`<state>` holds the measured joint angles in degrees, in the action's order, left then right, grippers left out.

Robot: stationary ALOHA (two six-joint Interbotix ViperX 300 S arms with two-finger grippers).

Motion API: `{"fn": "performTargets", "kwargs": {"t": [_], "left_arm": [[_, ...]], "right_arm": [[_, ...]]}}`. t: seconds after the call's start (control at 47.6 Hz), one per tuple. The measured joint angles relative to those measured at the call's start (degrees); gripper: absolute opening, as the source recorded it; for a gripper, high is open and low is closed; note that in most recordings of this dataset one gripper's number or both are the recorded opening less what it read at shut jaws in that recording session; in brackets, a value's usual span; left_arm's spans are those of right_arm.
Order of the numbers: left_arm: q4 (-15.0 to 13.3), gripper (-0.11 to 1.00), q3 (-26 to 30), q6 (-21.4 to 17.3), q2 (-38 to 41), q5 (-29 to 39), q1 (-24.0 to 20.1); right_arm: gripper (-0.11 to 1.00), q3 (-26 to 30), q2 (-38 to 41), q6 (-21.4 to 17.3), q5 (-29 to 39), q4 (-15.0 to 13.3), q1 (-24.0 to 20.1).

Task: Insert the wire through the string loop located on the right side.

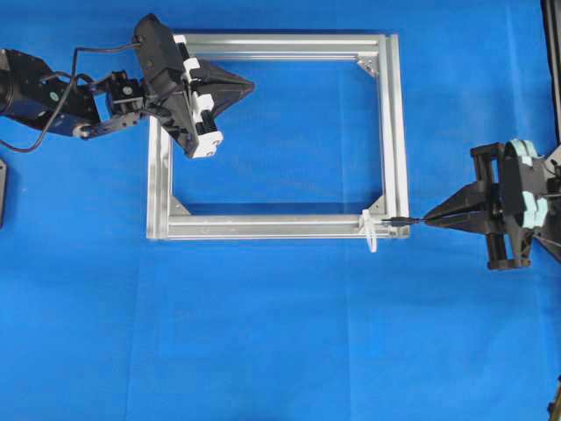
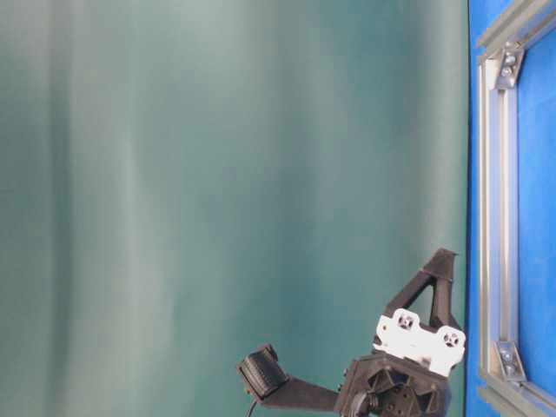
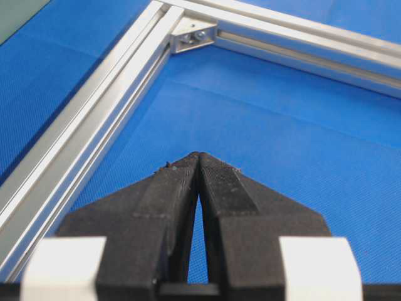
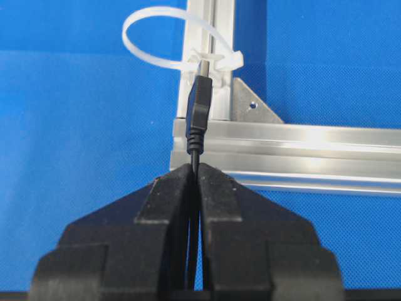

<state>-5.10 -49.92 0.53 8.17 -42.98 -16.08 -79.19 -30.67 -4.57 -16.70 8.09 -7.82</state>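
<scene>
Right gripper [image 4: 195, 168] pinching wire [image 4: 199, 110], no readable writing

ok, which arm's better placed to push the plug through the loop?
Right. The right gripper is shut on the wire, its plug tip lined up at the string loop by the frame corner. The left gripper is shut on nothing, over the frame's far corner.

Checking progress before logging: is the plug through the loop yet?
Not yet: the wire plug tip sits at the string loop base, outside its opening.
</scene>
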Motion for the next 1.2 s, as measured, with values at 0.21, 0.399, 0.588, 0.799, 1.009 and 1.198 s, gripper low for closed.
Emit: {"fn": "performTargets", "kwargs": {"t": [0.21,0.399,0.588,0.799,1.009,1.198], "left_arm": [[0.00,0.00,0.00,0.00,0.09,0.00,0.00],[0.00,0.00,0.00,0.00,0.00,0.00,0.00],[0.00,0.00,0.00,0.00,0.00,-0.35,0.00],[0.00,0.00,0.00,0.18,0.00,-1.32,0.09],[0.00,0.00,0.00,0.18,0.00,-1.49,0.44],[0.00,0.00,0.00,0.44,0.00,-1.58,2.72]], "right_arm": [[-0.04,2.29,7.47,0.00,-5.19,0.00,0.09],[-0.04,5.80,14.06,0.00,-9.05,0.00,0.00],[-0.04,8.70,17.75,0.09,-10.81,0.00,0.09],[-0.04,9.40,18.37,0.09,-12.13,0.00,0.09],[-0.04,9.40,18.37,0.09,-12.22,0.00,0.09],[-0.04,9.32,18.37,0.09,-12.22,0.00,0.09]]}}
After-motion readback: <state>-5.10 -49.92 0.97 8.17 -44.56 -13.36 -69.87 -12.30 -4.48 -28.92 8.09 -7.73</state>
